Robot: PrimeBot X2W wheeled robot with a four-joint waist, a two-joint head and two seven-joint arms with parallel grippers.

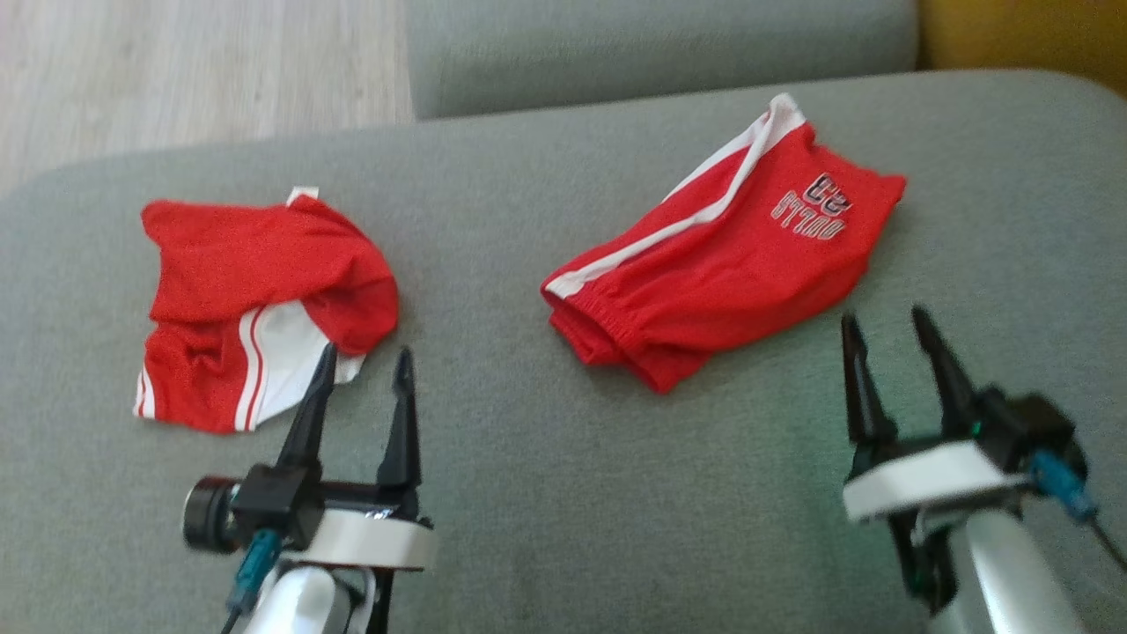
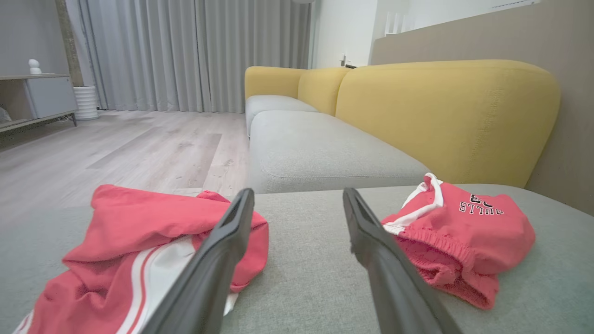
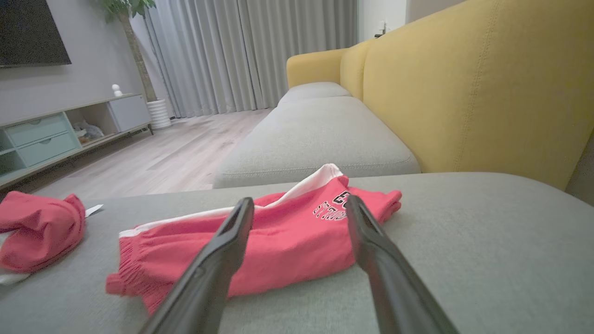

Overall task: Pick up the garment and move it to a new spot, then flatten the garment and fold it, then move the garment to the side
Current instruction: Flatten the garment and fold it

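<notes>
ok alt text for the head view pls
A crumpled red-and-white garment on the left and folded red shorts with lettering on the right lie apart on a grey sofa cushion. The left gripper and right gripper, both open, point up from below, one near each.

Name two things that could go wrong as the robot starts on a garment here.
1. Two red garments lie apart: the crumpled garment beside the open left gripper, the lettered shorts ahead of the open right gripper. The wrong one may get grabbed.
2. The crumpled garment is bunched in layers; a pinch might catch only its top fold.
</notes>
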